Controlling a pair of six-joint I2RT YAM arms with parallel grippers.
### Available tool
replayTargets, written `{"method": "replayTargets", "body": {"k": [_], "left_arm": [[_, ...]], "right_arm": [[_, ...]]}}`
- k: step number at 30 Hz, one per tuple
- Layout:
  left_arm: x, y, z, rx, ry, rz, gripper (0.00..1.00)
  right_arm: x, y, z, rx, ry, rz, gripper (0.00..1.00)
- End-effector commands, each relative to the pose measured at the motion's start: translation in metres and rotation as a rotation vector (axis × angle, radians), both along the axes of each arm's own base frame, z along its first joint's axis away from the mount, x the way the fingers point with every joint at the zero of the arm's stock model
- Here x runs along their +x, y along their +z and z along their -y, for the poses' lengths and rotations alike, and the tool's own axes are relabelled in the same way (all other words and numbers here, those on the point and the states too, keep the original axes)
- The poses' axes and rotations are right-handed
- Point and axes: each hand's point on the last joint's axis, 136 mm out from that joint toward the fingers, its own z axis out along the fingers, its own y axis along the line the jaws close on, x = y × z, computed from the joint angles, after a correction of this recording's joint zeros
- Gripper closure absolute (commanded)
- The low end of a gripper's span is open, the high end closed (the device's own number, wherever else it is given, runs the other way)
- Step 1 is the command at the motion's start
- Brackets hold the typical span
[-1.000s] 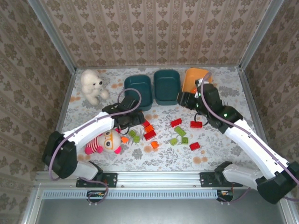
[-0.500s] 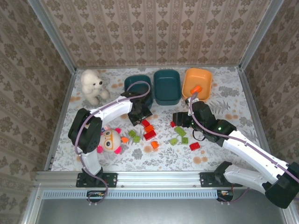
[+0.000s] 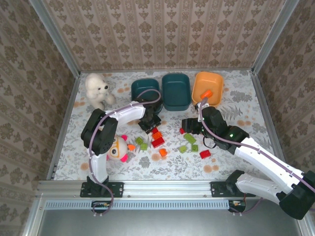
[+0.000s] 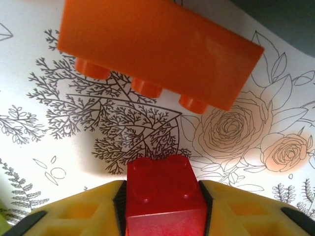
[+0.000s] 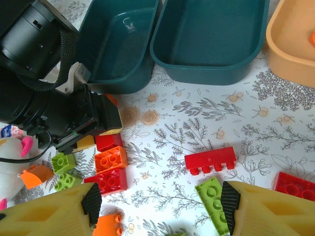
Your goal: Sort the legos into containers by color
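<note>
Between left pincer [image 4: 161,199] pads [image 4: 119,201], a glossy studded red brick [image 4: 163,194]; right pincer [image 5: 161,200] agape.

A white plush bear [image 3: 97,90] sits in the far left corner of the desk [image 3: 241,101], which has a floral-print cover. Nearer than the bear, slightly to its right, lies a plush doll [image 3: 117,149] with a pale face and pink trim. Damask-papered walls [image 3: 167,34] rise behind the bear.
</note>
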Motion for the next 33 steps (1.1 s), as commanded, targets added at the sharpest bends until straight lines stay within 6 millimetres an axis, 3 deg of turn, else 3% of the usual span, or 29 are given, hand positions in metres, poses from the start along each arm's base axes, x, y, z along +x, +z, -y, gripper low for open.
{"method": "replayTargets", "body": {"k": [1,5,11,14,18,22,25,28,33], "left_arm": [[-0.002,-0.003,0.001,0.01,-0.004,-0.008,0.63],[0.002,0.02,0.003,0.015,-0.058,0.05,0.7],[0.002,0.089,-0.011,0.058,-0.151,0.182,0.72],[0.021,0.118,-0.028,0.105,-0.157,0.286,0.73],[0.064,0.138,-0.04,0.143,-0.169,0.376,0.73],[0.117,0.139,-0.046,0.189,-0.199,0.423,0.72],[0.15,0.125,-0.047,0.212,-0.222,0.41,0.72],[0.177,0.109,-0.045,0.203,-0.235,0.401,0.71],[0.203,0.076,-0.034,0.157,-0.256,0.375,0.68]], "right_arm": [[0.001,0.007,-0.001,-0.009,0.013,0.011,0.32],[0.001,0.008,-0.001,-0.012,0.01,0.012,0.32],[0.003,0.017,0.0,-0.008,0.007,0.041,0.31],[0.006,0.026,-0.006,0.027,0.025,0.072,0.31],[0.012,0.04,-0.018,0.1,0.051,0.134,0.3],[0.024,0.052,-0.022,0.145,0.031,0.21,0.25],[0.033,0.056,-0.023,0.136,0.006,0.213,0.23],[0.04,0.053,-0.024,0.1,-0.005,0.176,0.22],[0.042,0.036,-0.013,0.035,-0.047,0.09,0.21]]}}
